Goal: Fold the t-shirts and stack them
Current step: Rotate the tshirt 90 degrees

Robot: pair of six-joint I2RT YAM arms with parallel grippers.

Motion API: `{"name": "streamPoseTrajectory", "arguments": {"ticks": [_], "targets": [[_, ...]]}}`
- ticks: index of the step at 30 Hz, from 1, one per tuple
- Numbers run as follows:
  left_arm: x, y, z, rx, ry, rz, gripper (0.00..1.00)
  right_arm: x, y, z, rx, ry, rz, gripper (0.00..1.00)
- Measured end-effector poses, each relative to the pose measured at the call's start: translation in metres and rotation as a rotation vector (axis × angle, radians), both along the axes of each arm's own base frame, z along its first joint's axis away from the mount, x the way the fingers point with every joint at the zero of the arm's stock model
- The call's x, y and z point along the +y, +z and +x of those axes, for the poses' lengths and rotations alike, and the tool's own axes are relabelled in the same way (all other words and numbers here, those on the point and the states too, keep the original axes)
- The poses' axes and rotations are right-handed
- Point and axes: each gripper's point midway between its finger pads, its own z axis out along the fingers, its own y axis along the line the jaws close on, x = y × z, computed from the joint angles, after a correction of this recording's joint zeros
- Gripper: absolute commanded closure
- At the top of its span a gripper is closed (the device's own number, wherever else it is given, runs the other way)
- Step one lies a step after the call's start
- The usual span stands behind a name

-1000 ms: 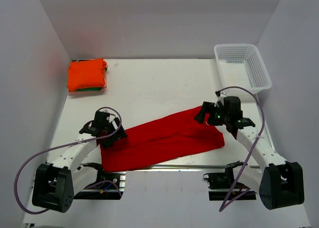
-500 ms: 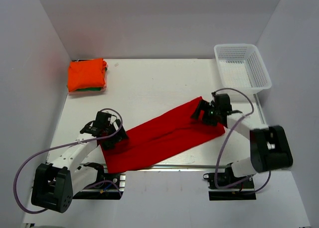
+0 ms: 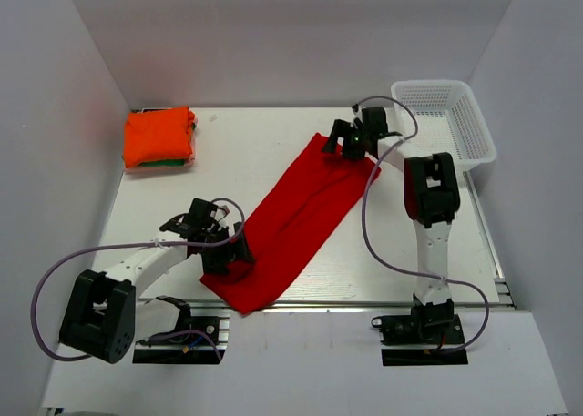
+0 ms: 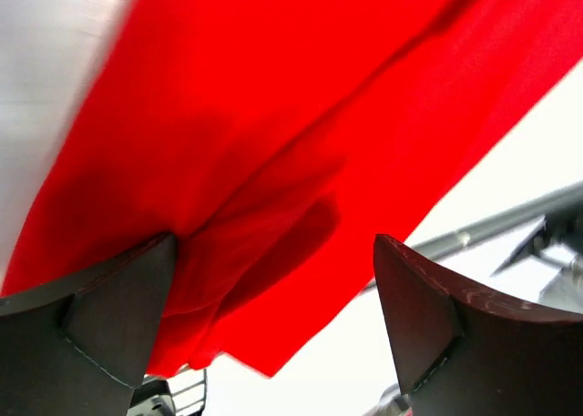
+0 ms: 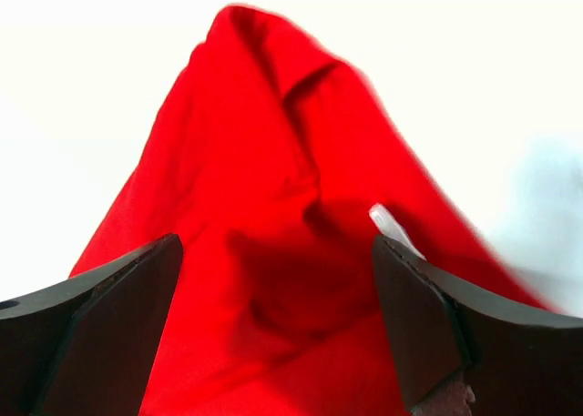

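Note:
A long folded red t-shirt lies slanted across the table, from near left to far right of centre. My left gripper stands over its near end. In the left wrist view its jaws are wide apart with red cloth under and between them. My right gripper is at the shirt's far end, open over bunched red cloth, with a small white tag by the right finger. A folded orange t-shirt lies on a green one at far left.
A white mesh basket stands at the far right corner, just right of the right arm's wrist. White walls close in the table on three sides. A metal rail runs along the near edge.
The right arm swung from the near right up to the far middle, and the shirt's right end went with it. The shirt turned from lying crosswise to slanting. The left gripper shifted right and nearer.

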Motion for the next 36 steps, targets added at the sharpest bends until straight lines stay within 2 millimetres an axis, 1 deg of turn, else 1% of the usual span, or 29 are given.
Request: {"name": "streamPoseTrajectory", "arguments": {"ticks": [2,6,9,11,14,16,19,21,22,24,25,27,28,29,31,33,35,36], "targets": [[-0.009,0.002,-0.007,0.007,-0.051,-0.034,0.0,0.008,0.0,0.017,-0.017,0.028,-0.012,0.1],[-0.021,0.008,-0.021,0.017,-0.14,-0.077,0.0,0.021,0.002,0.03,-0.027,0.079,-0.034,0.1],[-0.034,0.023,-0.033,-0.002,-0.225,-0.144,0.0,0.028,0.008,0.032,-0.034,0.113,-0.038,0.1],[-0.041,0.034,-0.036,-0.039,-0.268,-0.179,0.0,0.031,0.012,0.031,-0.04,0.128,-0.045,0.1],[-0.044,0.052,-0.033,-0.109,-0.298,-0.183,0.0,0.032,0.02,0.027,-0.052,0.141,-0.073,0.1],[-0.042,0.061,-0.021,-0.17,-0.29,-0.147,0.0,0.028,0.03,0.019,-0.061,0.131,-0.106,0.1],[-0.039,0.065,-0.002,-0.237,-0.269,-0.084,0.0,0.019,0.054,-0.006,-0.049,0.103,-0.155,0.1],[-0.038,0.058,0.009,-0.248,-0.262,-0.034,0.0,0.012,0.074,-0.022,-0.069,0.072,-0.186,0.1],[-0.04,0.052,0.013,-0.241,-0.267,-0.008,0.0,0.008,0.083,-0.034,-0.069,0.058,-0.204,0.1],[-0.044,0.04,0.018,-0.216,-0.289,0.036,0.0,0.003,0.092,-0.054,-0.069,0.039,-0.224,0.1],[-0.047,0.033,0.02,-0.201,-0.301,0.065,0.0,0.001,0.092,-0.065,-0.062,0.036,-0.232,0.1],[-0.053,0.022,0.023,-0.178,-0.333,0.107,0.0,-0.002,0.081,-0.086,-0.027,0.04,-0.244,0.1],[-0.055,0.017,0.024,-0.171,-0.348,0.131,0.0,-0.003,0.069,-0.098,0.009,0.045,-0.252,0.1],[-0.057,0.012,0.025,-0.162,-0.362,0.151,0.02,-0.004,0.058,-0.106,0.042,0.048,-0.257,0.1],[-0.057,0.003,0.024,-0.148,-0.382,0.189,0.02,-0.007,0.033,-0.119,0.112,0.057,-0.27,0.1],[-0.055,-0.004,0.018,-0.127,-0.399,0.23,0.02,-0.007,0.01,-0.125,0.171,0.073,-0.273,0.1],[-0.054,-0.007,0.014,-0.119,-0.413,0.256,0.02,-0.005,-0.01,-0.123,0.218,0.087,-0.282,0.1],[-0.056,-0.007,0.012,-0.117,-0.42,0.258,0.02,-0.002,-0.011,-0.119,0.229,0.09,-0.279,0.1]]}}
